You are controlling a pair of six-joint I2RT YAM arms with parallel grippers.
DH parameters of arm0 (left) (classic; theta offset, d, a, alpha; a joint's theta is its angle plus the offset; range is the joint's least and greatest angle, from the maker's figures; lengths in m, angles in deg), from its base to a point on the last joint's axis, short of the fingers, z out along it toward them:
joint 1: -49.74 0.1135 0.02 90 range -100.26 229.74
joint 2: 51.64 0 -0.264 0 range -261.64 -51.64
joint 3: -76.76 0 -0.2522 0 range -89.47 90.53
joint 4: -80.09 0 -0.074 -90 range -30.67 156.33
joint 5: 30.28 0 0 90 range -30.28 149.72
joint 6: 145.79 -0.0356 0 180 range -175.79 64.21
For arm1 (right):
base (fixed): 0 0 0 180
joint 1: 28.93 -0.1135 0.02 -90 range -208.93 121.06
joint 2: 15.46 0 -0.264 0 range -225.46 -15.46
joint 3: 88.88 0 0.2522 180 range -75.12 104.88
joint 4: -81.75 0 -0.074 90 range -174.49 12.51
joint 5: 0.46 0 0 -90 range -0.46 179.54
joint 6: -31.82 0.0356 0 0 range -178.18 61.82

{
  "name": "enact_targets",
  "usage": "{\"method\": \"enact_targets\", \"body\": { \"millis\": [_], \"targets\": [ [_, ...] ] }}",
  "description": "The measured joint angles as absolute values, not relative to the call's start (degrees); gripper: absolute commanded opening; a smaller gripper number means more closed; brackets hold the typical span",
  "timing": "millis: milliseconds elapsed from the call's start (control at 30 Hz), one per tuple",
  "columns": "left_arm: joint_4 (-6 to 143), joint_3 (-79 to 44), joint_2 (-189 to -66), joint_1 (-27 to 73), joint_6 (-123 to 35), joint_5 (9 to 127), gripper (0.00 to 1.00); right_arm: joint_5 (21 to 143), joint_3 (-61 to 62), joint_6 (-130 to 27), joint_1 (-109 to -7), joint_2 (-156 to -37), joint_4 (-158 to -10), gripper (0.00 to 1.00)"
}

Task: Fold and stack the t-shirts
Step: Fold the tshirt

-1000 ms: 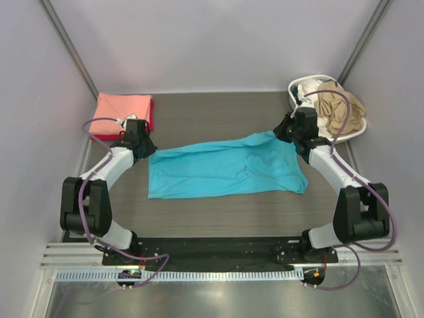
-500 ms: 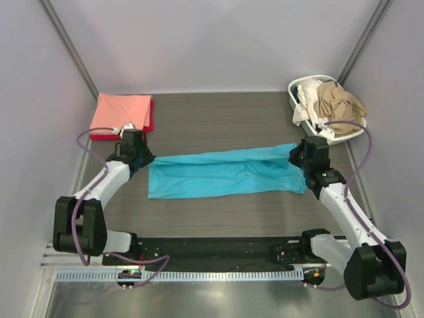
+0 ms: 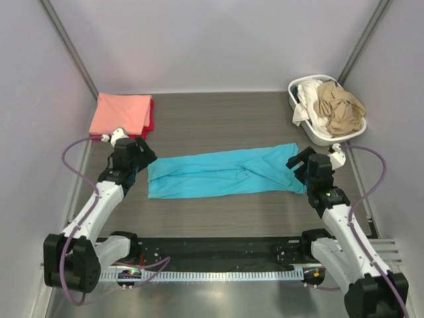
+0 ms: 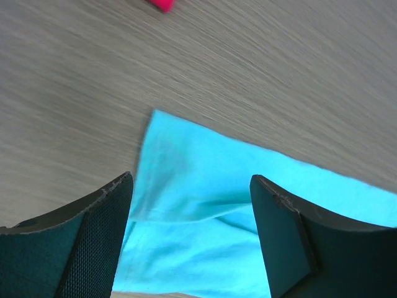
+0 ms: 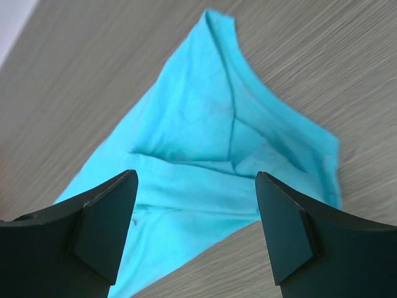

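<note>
Two end effectors, and I see both spread wide, holding nothing. The left end effector (image 3: 144, 158) sits at the left end of the turquoise t-shirt (image 3: 225, 173), the right end effector (image 3: 297, 163) at its right end. That shirt lies as a long folded band across the middle of the surface (image 3: 212, 122). In the far left corner a salmon-pink t-shirt (image 3: 122, 112) lies on a red t-shirt (image 3: 151, 116). In the far right corner a tan t-shirt (image 3: 339, 109) and a white t-shirt (image 3: 306, 99) are heaped in the laundry basket (image 3: 323, 140).

The left arm (image 3: 99, 199) and right arm (image 3: 348, 222) stretch forward and low, both with jaws spread wide.
</note>
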State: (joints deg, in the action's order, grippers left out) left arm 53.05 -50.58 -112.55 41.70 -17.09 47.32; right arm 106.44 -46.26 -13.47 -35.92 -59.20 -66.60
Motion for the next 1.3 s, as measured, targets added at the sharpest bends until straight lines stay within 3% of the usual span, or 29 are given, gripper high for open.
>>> {"method": "enact_targets", "body": {
  "millis": [233,433,600,800,1033,1133,1300],
  "targets": [
    [56.33,-43.24,-128.22,31.50,-21.64,51.60,0.77,98.75,-40.33,-11.81,-41.75,-87.44,-71.10,0.83],
    [57.97,-39.89,-141.73,27.96,-21.58,58.05,0.77,97.04,-34.10,-11.04,-42.82,-98.72,-71.27,0.84],
    [60.35,-39.61,-146.27,28.00,-19.96,61.79,0.76,93.04,-17.99,-13.64,-42.69,-113.56,-68.48,0.84],
    [67.81,-46.69,-142.32,25.36,-14.91,62.81,0.76,87.69,12.45,-18.50,-43.07,-136.12,-63.38,0.83],
    [77.29,-60.57,-132.50,7.80,2.36,66.07,0.77,78.44,58.68,-23.41,-44.64,-165.76,-60.74,0.85],
    [78.04,-63.50,-129.49,1.03,9.02,66.22,0.77,75.49,68.32,-24.14,-45.99,-171.96,-60.91,0.85],
    [66.21,-65.27,-118.99,-6.64,15.12,65.02,0.79,73.22,68.65,-24.62,-47.09,-173.34,-65.59,0.86]
  ]
}}
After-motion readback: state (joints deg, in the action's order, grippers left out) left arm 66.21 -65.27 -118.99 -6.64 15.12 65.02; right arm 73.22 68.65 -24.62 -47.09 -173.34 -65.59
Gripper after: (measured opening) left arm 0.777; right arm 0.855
